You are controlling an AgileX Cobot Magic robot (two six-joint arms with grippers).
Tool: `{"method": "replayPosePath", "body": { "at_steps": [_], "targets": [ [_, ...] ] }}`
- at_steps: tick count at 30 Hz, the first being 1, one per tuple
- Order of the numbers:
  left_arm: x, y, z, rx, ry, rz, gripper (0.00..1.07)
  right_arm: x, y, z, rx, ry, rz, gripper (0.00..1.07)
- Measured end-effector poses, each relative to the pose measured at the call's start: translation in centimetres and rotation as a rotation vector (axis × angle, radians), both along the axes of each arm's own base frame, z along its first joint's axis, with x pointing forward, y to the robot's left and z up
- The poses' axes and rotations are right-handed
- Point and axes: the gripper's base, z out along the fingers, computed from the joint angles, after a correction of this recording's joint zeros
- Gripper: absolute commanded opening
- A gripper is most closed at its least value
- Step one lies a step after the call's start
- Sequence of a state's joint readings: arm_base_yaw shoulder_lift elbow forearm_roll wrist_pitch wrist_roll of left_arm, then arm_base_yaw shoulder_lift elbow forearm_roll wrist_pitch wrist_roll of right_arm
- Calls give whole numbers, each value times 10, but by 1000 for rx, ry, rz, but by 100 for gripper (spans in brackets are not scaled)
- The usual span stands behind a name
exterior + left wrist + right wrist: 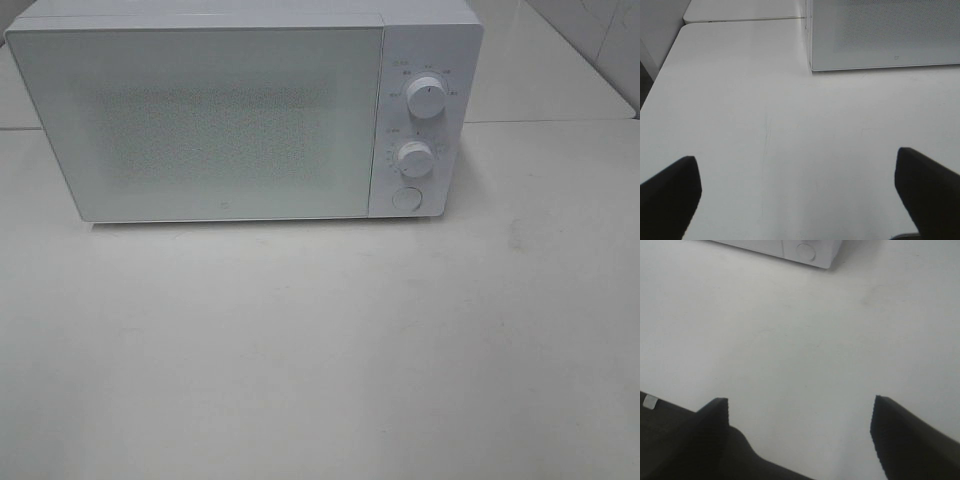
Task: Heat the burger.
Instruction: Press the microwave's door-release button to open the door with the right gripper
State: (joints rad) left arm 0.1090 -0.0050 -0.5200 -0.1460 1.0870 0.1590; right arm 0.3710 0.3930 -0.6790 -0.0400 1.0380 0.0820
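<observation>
The burger is out of view in all three frames. A white microwave [240, 110] stands at the back of the white table [320, 350] with its door shut. In the left wrist view my left gripper [797, 165] is open over bare table, its dark fingers [670, 195] wide apart, with the microwave's lower front corner [880, 40] ahead of it. My right gripper [800, 412] is open too, holding nothing, and the microwave's round button [806, 251] shows ahead of it. Neither gripper appears in the exterior high view.
The microwave has two white dials [427, 98] and a round button [406, 197] on its right panel. A second table surface [740, 10] adjoins the table behind the microwave's left side. The table's left edge [662, 70] drops off beside my left gripper.
</observation>
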Motion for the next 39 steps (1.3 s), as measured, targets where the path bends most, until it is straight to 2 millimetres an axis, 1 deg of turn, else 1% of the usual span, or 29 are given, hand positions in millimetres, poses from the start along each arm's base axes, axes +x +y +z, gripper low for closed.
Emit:
{"method": "replayPosePath", "body": {
  "at_steps": [1, 2, 5, 7, 8, 10, 12, 13, 14, 16, 19, 26, 39],
  "targets": [
    [0, 0, 0, 0, 0, 0, 98, -6, -4, -1, 0, -17, -16, 79],
    [0, 0, 0, 0, 0, 0, 98, -17, -9, -5, 5, -48, -43, 79],
    [0, 0, 0, 0, 0, 0, 98, -23, -12, -7, 6, -62, -59, 79],
    [0, 0, 0, 0, 0, 0, 98, -42, -18, -14, 20, -115, -119, 79],
    [0, 0, 0, 0, 0, 0, 98, -42, -18, -14, 20, -115, -119, 79],
    [0, 0, 0, 0, 0, 0, 98, -51, -21, -21, 29, -156, -158, 79],
    [0, 0, 0, 0, 0, 0, 98, -53, -21, -23, 31, -165, -167, 78],
    [0, 0, 0, 0, 0, 0, 98, -57, -22, -30, 31, -184, -182, 78],
    [0, 0, 0, 0, 0, 0, 98, -57, -22, -30, 31, -184, -182, 78],
    [0, 0, 0, 0, 0, 0, 98, -60, -22, -37, 30, -191, -193, 76],
    [0, 0, 0, 0, 0, 0, 98, -59, -22, -36, 33, -204, -194, 75],
    [0, 0, 0, 0, 0, 0, 98, -51, -20, -41, 37, -243, -184, 75],
    [0, 0, 0, 0, 0, 0, 98, -50, -19, -40, 33, -258, -176, 75]
  ]
}}
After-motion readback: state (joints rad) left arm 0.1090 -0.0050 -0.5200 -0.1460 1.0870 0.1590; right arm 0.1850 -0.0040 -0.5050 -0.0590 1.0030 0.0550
